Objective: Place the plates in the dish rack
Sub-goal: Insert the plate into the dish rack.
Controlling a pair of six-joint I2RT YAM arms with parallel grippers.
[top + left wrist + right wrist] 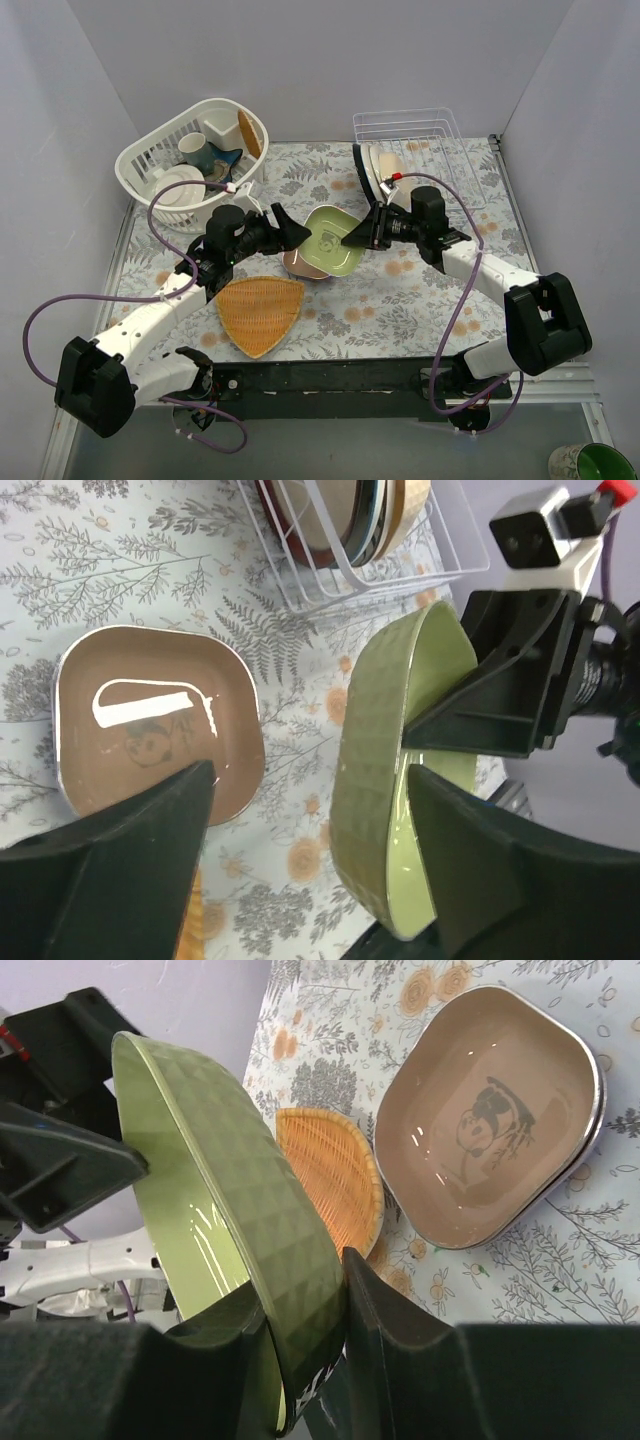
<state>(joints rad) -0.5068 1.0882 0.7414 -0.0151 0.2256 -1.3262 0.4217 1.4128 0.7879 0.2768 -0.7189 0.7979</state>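
Nearest the arm bases, at 6 o'clock on the floral tablecloth [420, 300], lies the orange woven triangular tray [260, 312]. It is not part of the load.

Just beyond the tray, the lilac rounded-square dish with a brown, panda-printed inside [300, 266] rests flat on the cloth, and nothing grips it.

Over that dish's 2 o'clock corner, the right gripper [305, 1300] is clamped on the rim of the pale green rounded-square dish with a quilted underside [330, 240]. The dish is tilted only slightly and, as far as we can judge, clear of the cloth.

The left gripper [310, 772] faces the dish from 9 o'clock with its fingers [110, 880] spread wide, holding nothing.

Farther off, at 1 o'clock, stands the white wire dish rack [430, 130]. Upright plates [372, 170] fill its near-left slots, among them a dark red-brown one and a cream one. We cannot count them exactly.

At 11 o'clock sits the white slotted plastic basket [150, 165] of cups.

We judge the task well over halfway. The green dish is in transit, and the lilac dish is the only other plate seen outside the rack and the basket.
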